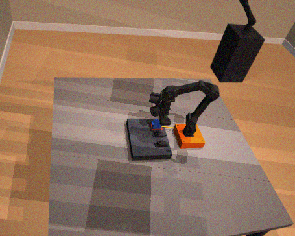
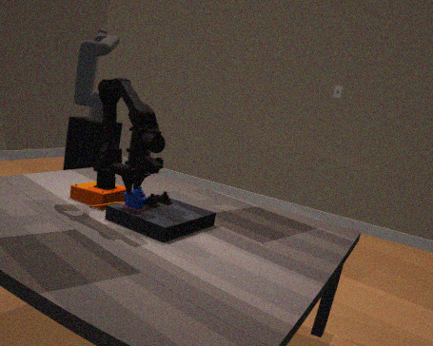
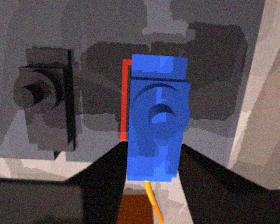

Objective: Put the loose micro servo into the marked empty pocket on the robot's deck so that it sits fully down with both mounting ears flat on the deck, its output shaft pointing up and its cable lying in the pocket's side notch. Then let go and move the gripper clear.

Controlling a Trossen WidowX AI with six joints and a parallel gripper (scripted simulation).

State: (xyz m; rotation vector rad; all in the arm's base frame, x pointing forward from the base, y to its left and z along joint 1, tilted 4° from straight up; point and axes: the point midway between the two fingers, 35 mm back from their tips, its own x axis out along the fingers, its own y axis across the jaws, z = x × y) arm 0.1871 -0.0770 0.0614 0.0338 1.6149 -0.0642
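The blue micro servo (image 1: 156, 124) (image 2: 135, 199) (image 3: 157, 130) is over the marked pocket at the deck's edge, its output shaft facing up toward the wrist camera. My gripper (image 1: 163, 124) (image 2: 134, 189) (image 3: 152, 149) is shut on the servo near its cable end. The pocket's red outline (image 3: 124, 102) shows along the servo's left side in the wrist view; the servo covers most of the pocket. Whether its ears touch the deck (image 1: 141, 146) (image 2: 176, 219) (image 3: 107, 30) cannot be told. The orange-yellow cable (image 1: 166, 127) (image 2: 111, 203) (image 3: 152, 200) runs off the deck's edge toward the arm's base.
Dark servos (image 1: 161, 143) (image 2: 164, 197) (image 3: 47, 100) stand in the deck beside the marked pocket. The arm's orange base (image 1: 192, 141) (image 2: 83, 192) is close beside the deck. A black box (image 1: 236, 53) (image 2: 78, 144) with another arm on it stands beyond the table (image 1: 120, 201) (image 2: 214, 295).
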